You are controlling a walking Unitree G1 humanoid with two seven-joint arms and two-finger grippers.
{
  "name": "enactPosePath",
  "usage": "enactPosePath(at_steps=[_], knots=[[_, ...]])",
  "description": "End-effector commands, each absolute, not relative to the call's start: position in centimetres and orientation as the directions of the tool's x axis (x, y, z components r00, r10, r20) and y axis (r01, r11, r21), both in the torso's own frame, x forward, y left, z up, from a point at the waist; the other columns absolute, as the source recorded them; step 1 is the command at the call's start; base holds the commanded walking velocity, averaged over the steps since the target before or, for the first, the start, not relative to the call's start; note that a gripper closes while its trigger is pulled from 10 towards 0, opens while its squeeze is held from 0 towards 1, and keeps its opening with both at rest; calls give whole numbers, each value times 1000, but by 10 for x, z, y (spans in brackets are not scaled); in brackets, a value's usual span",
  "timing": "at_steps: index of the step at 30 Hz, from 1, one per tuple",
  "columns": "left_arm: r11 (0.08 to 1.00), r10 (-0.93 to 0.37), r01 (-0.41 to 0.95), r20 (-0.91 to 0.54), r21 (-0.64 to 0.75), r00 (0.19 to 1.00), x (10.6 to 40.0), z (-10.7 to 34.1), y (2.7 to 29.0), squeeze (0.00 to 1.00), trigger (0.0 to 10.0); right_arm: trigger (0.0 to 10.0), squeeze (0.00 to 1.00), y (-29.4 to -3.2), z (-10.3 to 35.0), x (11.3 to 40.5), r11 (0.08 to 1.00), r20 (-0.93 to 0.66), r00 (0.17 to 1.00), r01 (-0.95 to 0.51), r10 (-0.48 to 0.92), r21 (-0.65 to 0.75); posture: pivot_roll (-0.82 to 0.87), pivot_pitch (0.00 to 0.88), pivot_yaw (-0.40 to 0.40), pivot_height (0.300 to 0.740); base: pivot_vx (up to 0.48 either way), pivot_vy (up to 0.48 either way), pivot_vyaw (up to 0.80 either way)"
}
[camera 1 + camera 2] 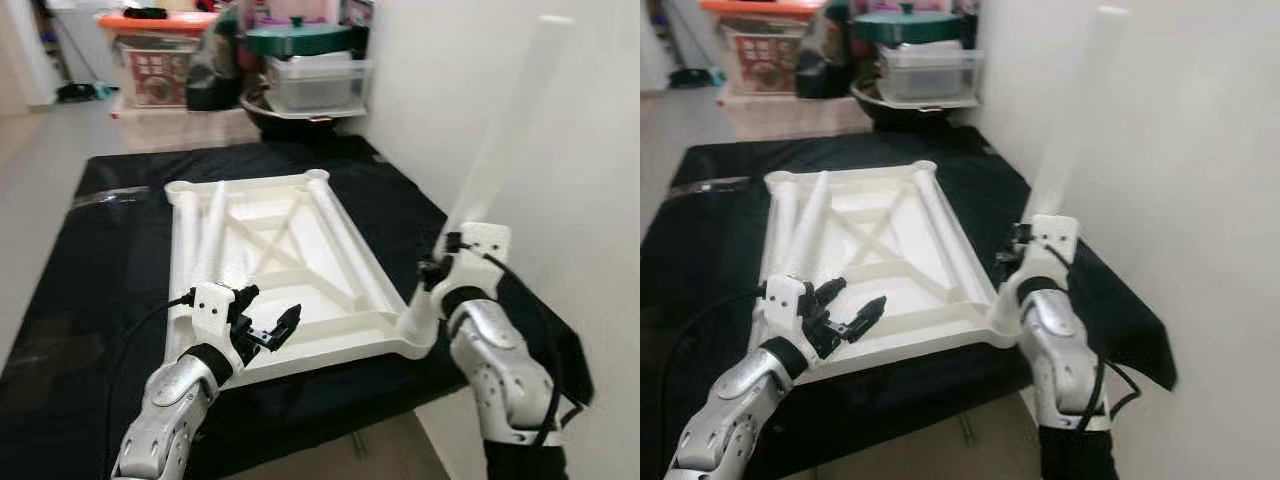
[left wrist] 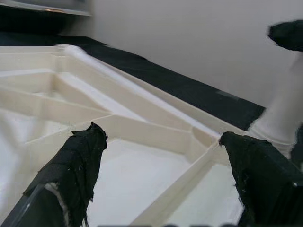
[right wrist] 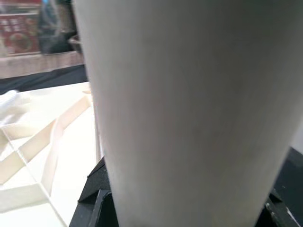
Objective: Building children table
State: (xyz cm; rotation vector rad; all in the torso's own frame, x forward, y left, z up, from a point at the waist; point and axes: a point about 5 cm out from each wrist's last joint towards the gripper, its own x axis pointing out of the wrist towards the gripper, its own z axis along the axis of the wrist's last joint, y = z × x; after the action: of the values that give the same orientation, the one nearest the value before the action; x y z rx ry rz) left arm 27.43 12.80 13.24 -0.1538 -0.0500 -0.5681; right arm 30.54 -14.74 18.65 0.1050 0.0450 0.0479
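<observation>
Lying upside down on a black cloth [image 1: 80, 260], the white tabletop [image 1: 290, 270] shows its ribbed underside, with one loose leg [image 1: 212, 225] laid along its left inner edge. At the near right corner another leg [image 1: 480, 180] stands tilted up out of the corner socket, leaning toward the white wall [image 1: 560, 120]. This leg is gripped low down by the right gripper [image 1: 445, 262], whose fingers are closed around it; in the right wrist view the leg is seen pressed close against the camera, with the black gripper base beneath it. The left gripper [image 1: 270, 325] is held just above the near left edge of the tabletop, its two black fingers [image 2: 80, 156] spread wide apart and holding nothing. In the left wrist view the ribs of the tabletop are seen between the fingers, and the foot of the standing leg is seen beyond. Storage boxes [image 1: 300, 75] and a green lid [image 1: 298, 38] are stacked on the floor past the cloth.
</observation>
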Motion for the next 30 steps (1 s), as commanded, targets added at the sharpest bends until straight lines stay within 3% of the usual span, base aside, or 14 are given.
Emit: enactPosePath(at_steps=[1,4,5,6,9,14,17,18,19,23,24,26,27,30], knots=[[824,-541,548,90,-141,836,274,133,127,0,10000,10000,635,-127,177,303,970,-76,977,-185,199,160,23,0,-59,740,0,0,0],[824,-541,548,90,-141,836,274,133,127,0,10000,10000,635,-127,177,303,970,-76,977,-185,199,160,23,0,-59,740,0,0,0],[824,-542,549,90,-142,836,275,133,127,0,10000,10000,1000,-125,183,305,956,-35,968,-241,250,169,24,0,-61,740,0,0,0],[823,-542,550,91,-142,835,275,133,127,0,10000,10000,0,-124,197,306,901,27,922,-383,386,203,24,0,-63,740,0,0,0],[823,-542,550,92,-143,835,275,133,127,0,10000,10000,0,-125,206,306,852,69,879,-475,472,220,21,0,-65,740,0,0,0],[822,-542,551,95,-146,835,275,133,126,0,10000,10000,0,-124,222,279,562,132,574,-818,808,122,26,0,-74,740,0,0,0],[821,-543,551,97,-147,834,275,133,125,0,10000,10000,0,-121,217,271,478,99,485,-874,869,89,30,0,-78,740,0,0,0],[821,-543,552,98,-148,834,275,133,125,0,10000,4353,0,-117,209,269,441,67,447,-894,892,84,36,0,-81,740,0,0,0],[821,-543,552,98,-148,834,275,133,125,0,10000,0,0,-114,201,272,448,35,453,-889,891,98,38,0,-83,740,0,0,0],[822,-541,550,100,-150,835,274,133,125,0,10000,0,0,-120,169,310,757,-142,744,-635,653,155,41,0,-83,740,0,0,0],[822,-541,550,100,-150,835,274,133,125,0,10000,0,0,-120,169,310,757,-142,744,-635,653,155,41,0,-83,740,0,0,0],[821,-542,551,100,-151,834,273,134,125,0,10000,0,0,-138,154,329,918,-240,888,-359,392,170,39,0,-80,740,0,0,0],[821,-542,551,100,-151,834,273,134,125,0,10000,0,0,-138,154,329,918,-240,888,-359,392,170,39,0,-80,740,0,0,0],[817,-547,557,101,-153,831,272,134,125,0,10000,0,0,-172,143,326,993,-289,957,66,-34,100,36,0,-75,740,0,0,0]])
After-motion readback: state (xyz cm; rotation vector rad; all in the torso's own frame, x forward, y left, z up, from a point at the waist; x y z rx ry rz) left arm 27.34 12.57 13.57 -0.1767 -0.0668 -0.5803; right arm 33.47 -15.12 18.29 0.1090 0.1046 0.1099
